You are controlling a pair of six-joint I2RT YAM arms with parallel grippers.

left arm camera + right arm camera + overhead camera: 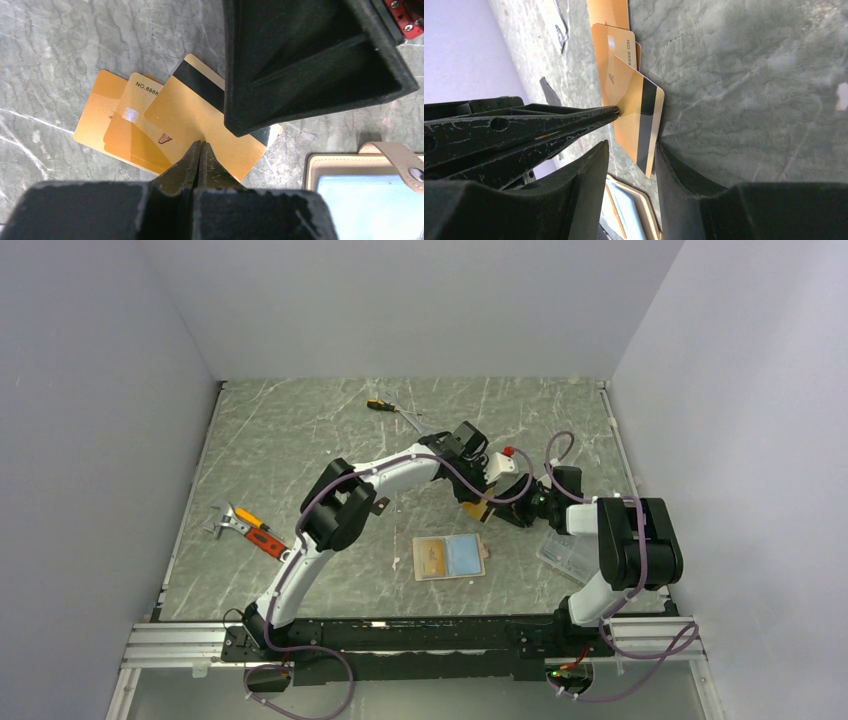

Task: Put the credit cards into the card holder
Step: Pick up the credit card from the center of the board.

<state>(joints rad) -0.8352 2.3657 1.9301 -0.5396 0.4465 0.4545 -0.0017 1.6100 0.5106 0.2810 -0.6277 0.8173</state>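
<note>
My left gripper (200, 143) is shut on the long edge of a gold-orange card with a black stripe (195, 107), held tilted just above the table; it also shows in the top view (480, 504). Three more gold-orange cards (117, 127) lie overlapped on the table under it. My right gripper (631, 145) is open, and its fingers straddle the stripe end of the held card (639, 117) without closing on it. The tan card holder (449, 557) lies open with its orange and blue panels up, nearer than both grippers. Its corner and snap tab show in the left wrist view (395, 157).
A clear plastic box (562, 555) lies beside the right arm. A screwdriver (385, 406) lies at the back. An adjustable wrench and an orange-handled tool (245, 525) lie at the left. White walls close the table on three sides.
</note>
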